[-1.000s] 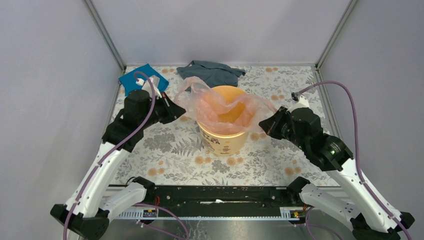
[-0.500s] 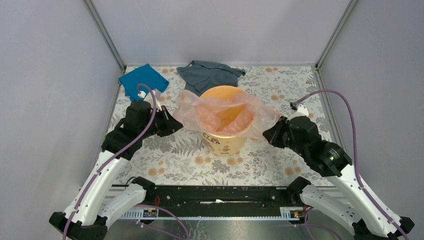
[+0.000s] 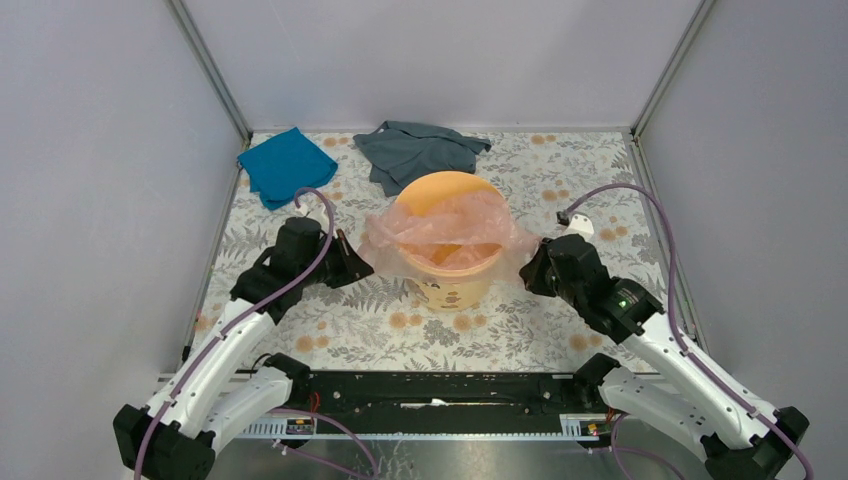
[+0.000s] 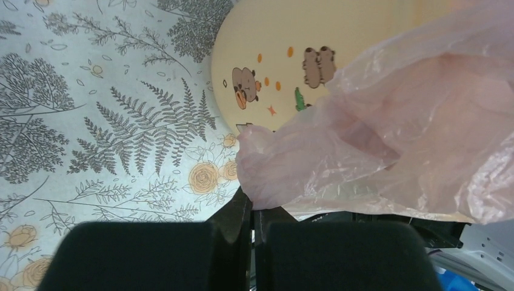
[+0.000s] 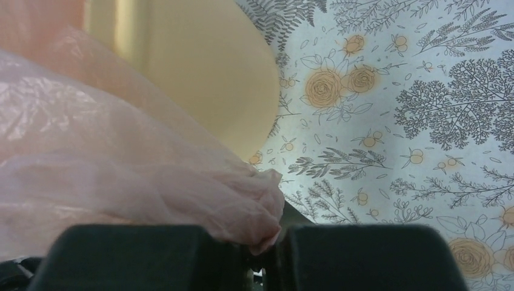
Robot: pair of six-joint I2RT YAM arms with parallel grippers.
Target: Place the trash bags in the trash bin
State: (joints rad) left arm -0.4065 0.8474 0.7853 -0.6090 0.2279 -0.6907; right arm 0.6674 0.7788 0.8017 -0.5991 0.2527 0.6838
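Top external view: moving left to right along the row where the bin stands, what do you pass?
The left gripper, pinching the trash bag → the trash bin, bag draped over its mouth → the right gripper, pinching the bag's other side.

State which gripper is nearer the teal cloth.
Left. The left gripper is in front of the teal cloth, left of the trash bin; the right gripper is across the bin.

1. Trash bin (image 3: 447, 290): yellow-orange, its paler outer wall printed with small brown cartoon animals and orange dots.
2. Trash bag (image 3: 440, 222) over the bin's mouth: translucent pale pink.
3. Desk (image 3: 330, 335) under the bin: white with grey ferns and orange roses.
4. Behind the bin: a slate-grey cloth (image 3: 415, 150); left of that, a teal cloth (image 3: 286, 165).
5. Left claw (image 3: 364, 268) and right claw (image 3: 526, 266), flanking the bin: black.
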